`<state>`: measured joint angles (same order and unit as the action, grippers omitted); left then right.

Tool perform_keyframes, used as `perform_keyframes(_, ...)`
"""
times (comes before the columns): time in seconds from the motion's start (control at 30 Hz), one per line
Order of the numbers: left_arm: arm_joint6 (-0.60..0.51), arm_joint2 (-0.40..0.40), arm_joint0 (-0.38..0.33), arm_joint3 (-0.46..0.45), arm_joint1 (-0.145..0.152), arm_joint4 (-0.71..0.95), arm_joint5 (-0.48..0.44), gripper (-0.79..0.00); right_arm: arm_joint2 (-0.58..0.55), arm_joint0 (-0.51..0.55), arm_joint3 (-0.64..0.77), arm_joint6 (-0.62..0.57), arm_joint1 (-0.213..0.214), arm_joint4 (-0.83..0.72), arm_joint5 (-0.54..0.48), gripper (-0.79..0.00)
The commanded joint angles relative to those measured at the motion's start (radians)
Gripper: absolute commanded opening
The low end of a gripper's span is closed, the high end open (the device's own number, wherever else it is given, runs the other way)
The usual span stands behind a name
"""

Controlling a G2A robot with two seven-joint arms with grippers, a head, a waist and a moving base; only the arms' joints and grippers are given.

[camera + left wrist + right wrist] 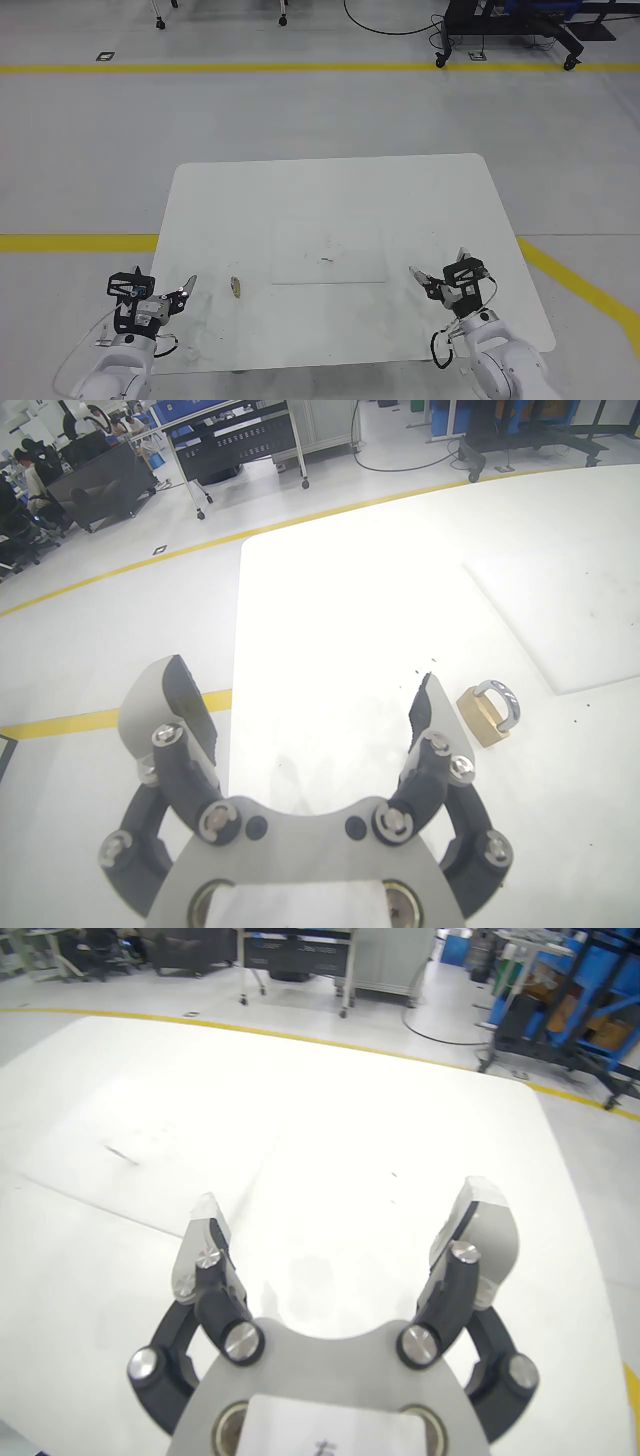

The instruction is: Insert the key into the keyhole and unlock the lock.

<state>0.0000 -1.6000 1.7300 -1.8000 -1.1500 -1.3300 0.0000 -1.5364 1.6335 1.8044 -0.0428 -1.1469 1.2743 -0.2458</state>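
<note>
Your left gripper (pixel 300 672) and right gripper (pixel 344 1193) look alike: pale grey metal fingers (pixel 150 700) lined with black ribbed pads (pixel 417 712), black linkages, round silver screws, a grey base plate. Each carries a white label at its base. From above, your left arm (pixel 112 375) and right arm (pixel 505 372) are white, with thin cables looping beside them.

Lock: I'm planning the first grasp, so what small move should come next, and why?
Probably shift the left gripper sideways over the lock. Its jaws stand open and empty, and the lock lies on the table just outside them, untouched. The key lies farther off.
</note>
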Motion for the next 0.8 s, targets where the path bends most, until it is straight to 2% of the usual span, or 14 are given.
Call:
perform_keyframes(0.0, 0.0, 0.0, 0.0, 0.0, 0.0, 0.0, 0.0, 0.0, 0.021, -0.036, 0.003, -0.031, 0.005, 0.007, -0.131, 0.0)
perform_keyframes(0.1, 0.0, 0.0, 0.0, 0.0, 0.0, 0.0, 0.0, 0.0, 0.066, -0.097, 0.003, -0.084, 0.012, 0.033, -0.31, 0.0)
perform_keyframes(0.23, 0.0, 0.0, 0.0, 0.0, 0.0, 0.0, 0.0, 0.0, 0.165, -0.211, -0.026, -0.21, 0.01, 0.057, -0.427, 0.0)
perform_keyframes(0.27, 0.0, 0.0, 0.0, 0.0, 0.0, 0.0, 0.0, 0.0, 0.194, -0.246, -0.041, -0.241, 0.008, 0.046, -0.451, -0.043)
perform_keyframes(0.33, 0.0, 0.0, 0.0, 0.0, 0.0, 0.0, 0.0, 0.0, 0.243, -0.312, -0.075, -0.303, 0.002, 0.002, -0.49, -0.249)
perform_keyframes(0.37, 0.0, 0.0, 0.0, 0.0, 0.0, 0.0, 0.0, 0.0, 0.263, -0.342, -0.083, -0.33, 0.0, -0.01, -0.501, -0.283)
perform_keyframes(0.4, 0.0, 0.0, 0.0, 0.0, 0.0, 0.0, 0.0, 0.0, 0.282, -0.368, -0.092, -0.356, -0.003, -0.013, -0.502, -0.305)
perform_keyframes(0.47, 0.0, 0.0, 0.0, 0.0, 0.0, 0.0, 0.0, 0.0, 0.328, -0.417, -0.103, -0.418, -0.009, 0.031, -0.469, -0.406)
perform_keyframes(0.77, 0.0, 0.0, 0.0, 0.0, 0.0, 0.0, 0.0, 0.0, 0.548, -0.63, -0.246, -0.571, -0.058, 0.11, -0.375, -0.459)
